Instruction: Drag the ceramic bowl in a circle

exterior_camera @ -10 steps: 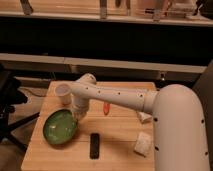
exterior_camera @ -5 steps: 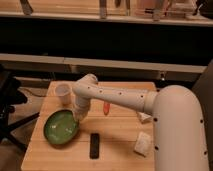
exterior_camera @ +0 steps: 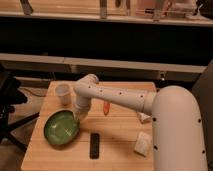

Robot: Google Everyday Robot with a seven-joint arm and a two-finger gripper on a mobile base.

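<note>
The ceramic bowl (exterior_camera: 61, 128) is wide, shallow and glossy green. It sits on the wooden table (exterior_camera: 117, 150) at the front left. My white arm reaches in from the right and bends down at the bowl's right rim. My gripper (exterior_camera: 77, 117) is at that rim, on the edge of the bowl. The arm's wrist hides most of it.
A small white cup (exterior_camera: 63, 93) stands behind the bowl at the back left. An orange carrot-like object (exterior_camera: 106, 107) lies mid-table. A black remote-like bar (exterior_camera: 94, 145) lies near the front edge. Two crumpled white items (exterior_camera: 143, 144) lie at the right.
The bowl and the gripper at its rim have shifted slightly; otherwise the scene holds still.
</note>
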